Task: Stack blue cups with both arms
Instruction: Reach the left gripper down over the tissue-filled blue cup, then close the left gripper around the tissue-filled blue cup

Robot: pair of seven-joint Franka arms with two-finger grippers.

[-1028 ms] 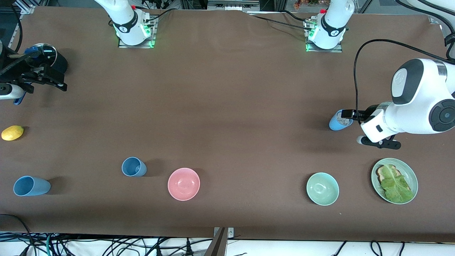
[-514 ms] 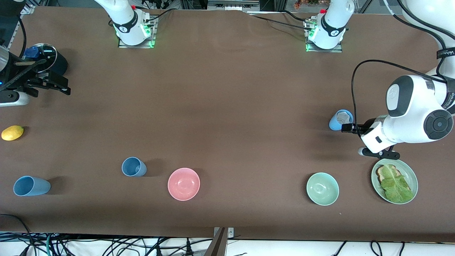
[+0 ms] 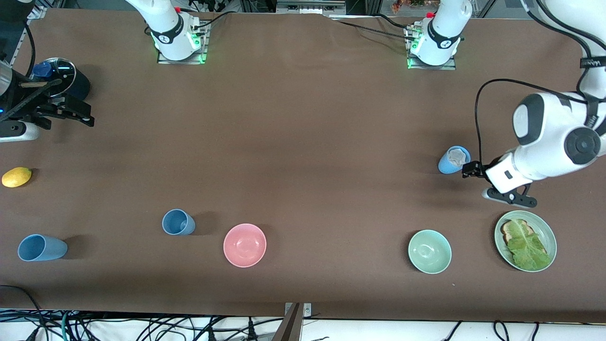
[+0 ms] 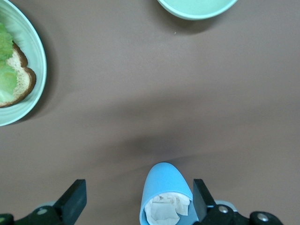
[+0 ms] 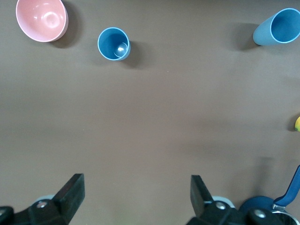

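A short muted blue cup (image 3: 178, 222) (image 5: 113, 43) stands upright beside the pink bowl. A longer blue cup (image 3: 41, 247) (image 5: 276, 27) stands near the right arm's end of the table. A brighter blue cup (image 3: 453, 160) (image 4: 166, 197) with crumpled white paper inside stands toward the left arm's end. My left gripper (image 3: 469, 169) (image 4: 139, 199) hangs open right at this cup, which shows between the fingers, close to one of them. My right gripper (image 3: 87, 116) (image 5: 137, 194) is open over bare table by the saucepan, holding nothing.
A dark blue lidded saucepan (image 3: 61, 76) (image 5: 262, 211) and a lemon (image 3: 16, 176) sit at the right arm's end. A pink bowl (image 3: 245, 245), a green bowl (image 3: 429, 251) and a green plate (image 3: 498, 234) with bread and lettuce line the table's front.
My left gripper has come down lower by the paper-filled cup and now hangs right at it. My right gripper shifted slightly downward, then held still.
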